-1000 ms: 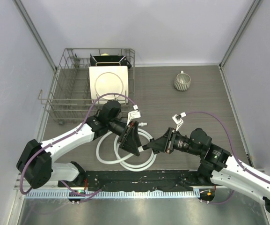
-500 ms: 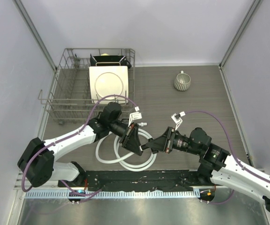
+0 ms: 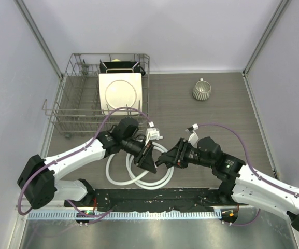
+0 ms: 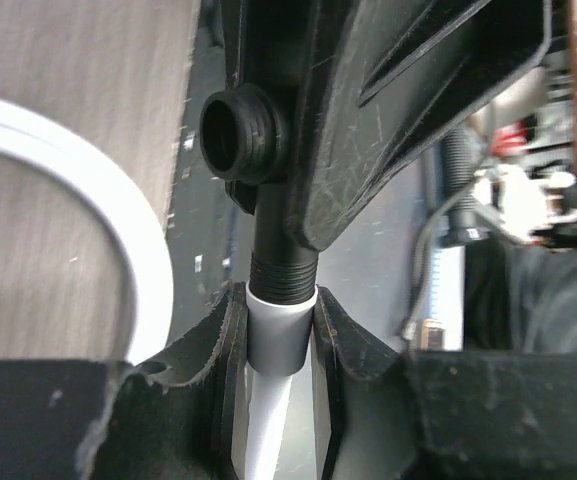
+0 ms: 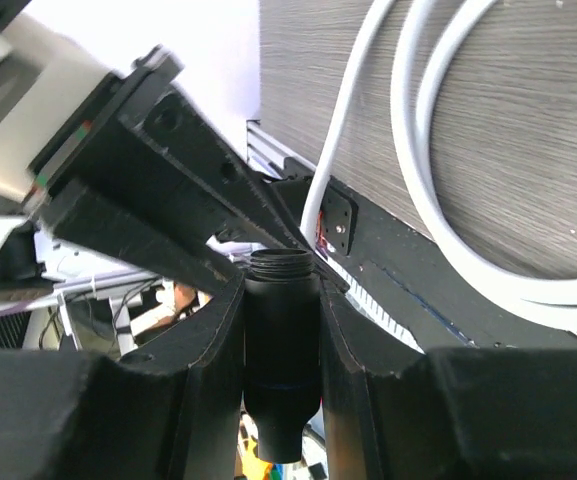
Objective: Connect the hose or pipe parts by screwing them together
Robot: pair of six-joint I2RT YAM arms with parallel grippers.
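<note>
**Near the worktop's front edge, fitting and hose end meet**

Above the near middle of the worktop, the black T-shaped fitting sets its threaded end against the white end connector. The left claw pinches that connector from both sides, and the right claw is closed round the fitting's barrel. From overhead both claws hide the joint. How far the threads have engaged is unclear. The white hose lies coiled beneath, slightly left.
</note>
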